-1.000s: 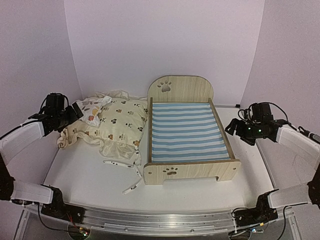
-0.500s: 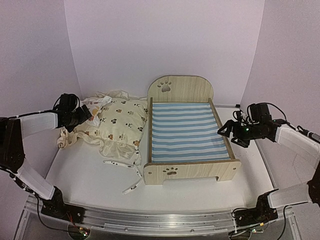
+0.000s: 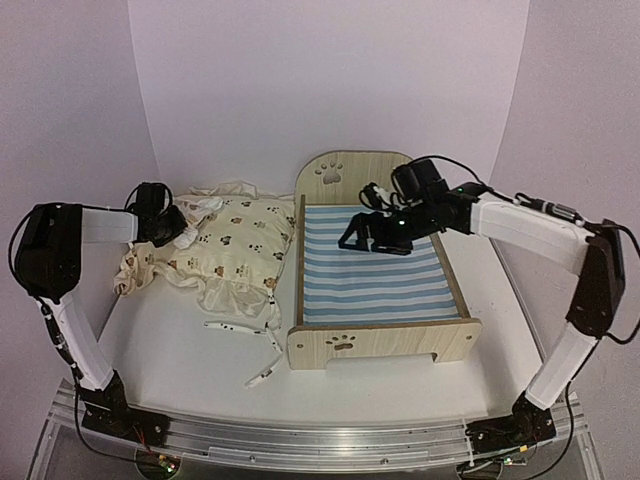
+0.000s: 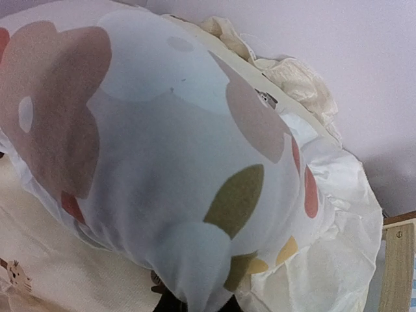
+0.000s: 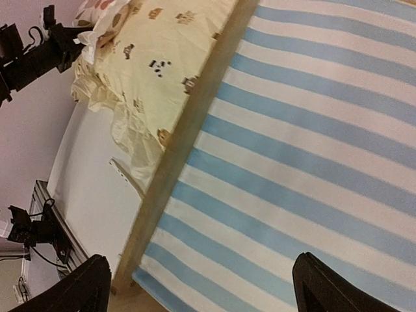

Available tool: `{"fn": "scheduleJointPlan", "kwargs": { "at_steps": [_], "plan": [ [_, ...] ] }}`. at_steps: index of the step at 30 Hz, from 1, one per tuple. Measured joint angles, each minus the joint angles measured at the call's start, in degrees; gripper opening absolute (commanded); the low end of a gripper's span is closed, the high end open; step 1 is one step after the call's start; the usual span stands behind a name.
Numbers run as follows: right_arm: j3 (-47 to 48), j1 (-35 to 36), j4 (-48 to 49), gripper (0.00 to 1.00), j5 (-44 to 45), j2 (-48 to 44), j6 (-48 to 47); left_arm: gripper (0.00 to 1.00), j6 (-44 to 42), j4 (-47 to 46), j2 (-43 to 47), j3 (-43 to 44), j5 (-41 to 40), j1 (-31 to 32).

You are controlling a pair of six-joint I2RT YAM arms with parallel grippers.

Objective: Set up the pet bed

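Note:
The pet bed [image 3: 400,342], a light-wood frame with paw cutouts, stands mid-table with its blue-and-white striped base [image 5: 305,136] bare. My right gripper [image 3: 360,233] hovers open over the head end of the base, its two dark fingertips [image 5: 325,286] wide apart and nothing between them. At the far left my left gripper [image 3: 172,228] is shut on the small white pillow [image 3: 192,213]. The pillow's printed fabric [image 4: 162,149] fills the left wrist view and is pinched between the dark fingers [image 4: 168,303] at the bottom edge. The pillow lies on the cream animal-print cushion [image 3: 235,250].
The cushion's ruffles and loose ties [image 3: 240,328] trail onto the white table [image 3: 170,350] left of the bed. The bed's left side rail [image 5: 188,123] runs beside the cushion [image 5: 156,58]. Lilac walls close in at the back and on both sides.
My left gripper moved right onto the small pillow and shut on it. My right arm swung in from the bed's right side to hang over the striped base, still open.

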State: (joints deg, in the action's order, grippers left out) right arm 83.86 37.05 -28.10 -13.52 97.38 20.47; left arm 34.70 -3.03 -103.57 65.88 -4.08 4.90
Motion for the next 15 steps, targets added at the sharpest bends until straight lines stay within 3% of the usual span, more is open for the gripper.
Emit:
{"fn": "scheduleJointPlan", "kwargs": {
  "at_steps": [4, 9, 15],
  "plan": [
    [14.07, 4.59, 0.32, 0.98, 1.18, 13.57, 0.29, 0.0, -0.37, 1.71, 2.44, -0.19, -0.06, -0.22],
    [33.77, 8.11, 0.59, 0.98, 1.84, 31.49, 1.6, 0.0, -1.04, 7.31, 12.63, -2.48, -0.8, -0.33],
    [48.24, 8.87, 1.04, 0.98, 3.03, 43.1, 2.74, 0.0, -2.56, 12.33, 24.32, -4.49, -1.52, -0.4]
  ]
}}
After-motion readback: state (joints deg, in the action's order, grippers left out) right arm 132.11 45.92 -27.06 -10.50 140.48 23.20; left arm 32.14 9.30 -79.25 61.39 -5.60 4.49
